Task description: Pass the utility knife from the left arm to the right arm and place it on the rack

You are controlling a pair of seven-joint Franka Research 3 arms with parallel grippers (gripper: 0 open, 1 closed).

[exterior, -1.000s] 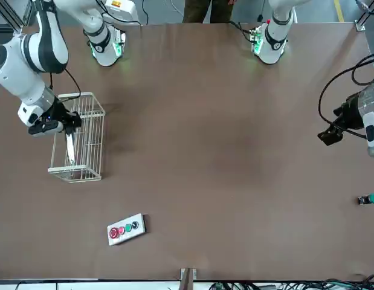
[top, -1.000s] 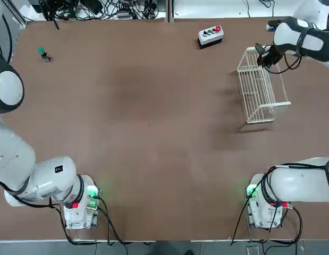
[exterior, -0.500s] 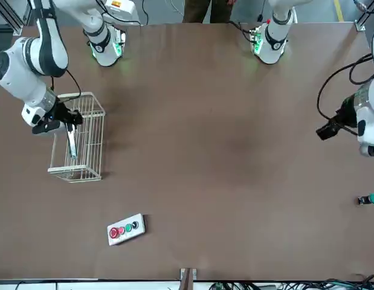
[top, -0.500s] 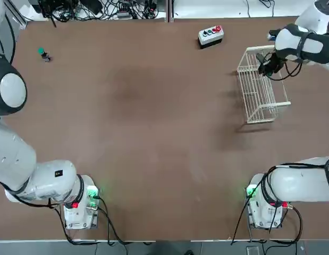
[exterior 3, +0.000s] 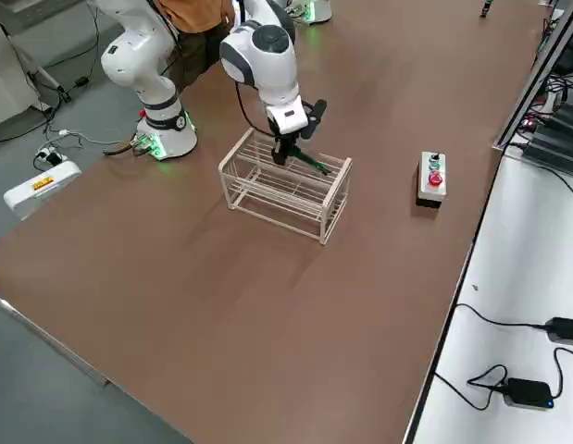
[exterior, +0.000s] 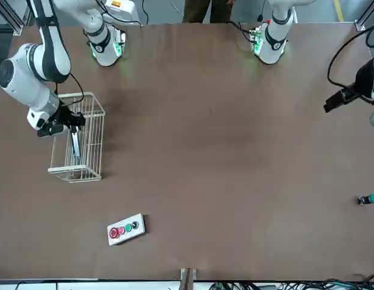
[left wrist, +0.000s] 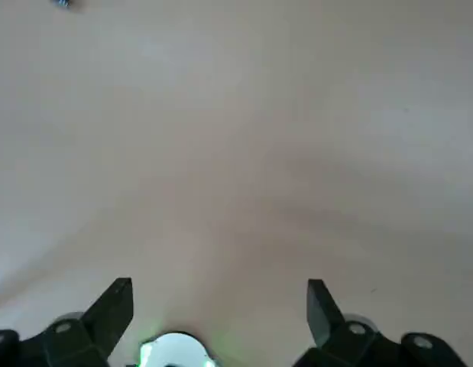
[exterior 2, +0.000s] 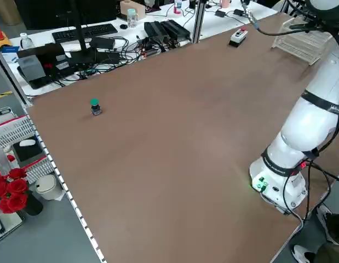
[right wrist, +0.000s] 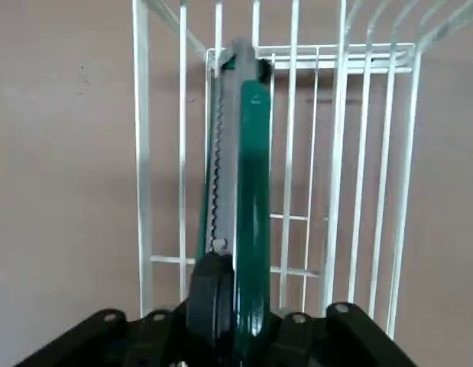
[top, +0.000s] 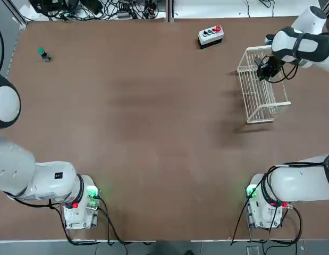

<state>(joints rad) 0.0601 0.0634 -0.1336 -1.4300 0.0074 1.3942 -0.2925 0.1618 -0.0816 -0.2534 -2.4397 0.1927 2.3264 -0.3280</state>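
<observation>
Since a second ago, the right claw (exterior: 70, 121) has drifted a little toward the robot's side along the white wire rack (top: 258, 98), while the left claw (exterior: 335, 103) has risen and pulled away toward the desk's edge. Clenched on the utility knife (right wrist: 247, 183), the right claw hangs over the rack's far end, near its top rim. That knife is a slim bar with a glossy dark green body, a grey notched metal strip along one side and a black round knob near the gripped end. From the right side camera its long axis slopes down and away from the claw into the basket, toward the far end wall; from the right wrist camera it lies along the rack's length, in line with the thin bars. Those bars are white, straight and evenly spaced, bent into a rectangular open-topped frame standing on the matte brown desk (top: 153, 133). A small grey box with coloured buttons (top: 210, 35) sits near the rack, toward the desk's far edge. A tiny green-topped knob (top: 43, 53) stands well apart at the far left corner. The left claw's two black fingers (left wrist: 114, 306) are spread wide and empty over bare desk. Cables and a keyboard crowd the bench beyond.
</observation>
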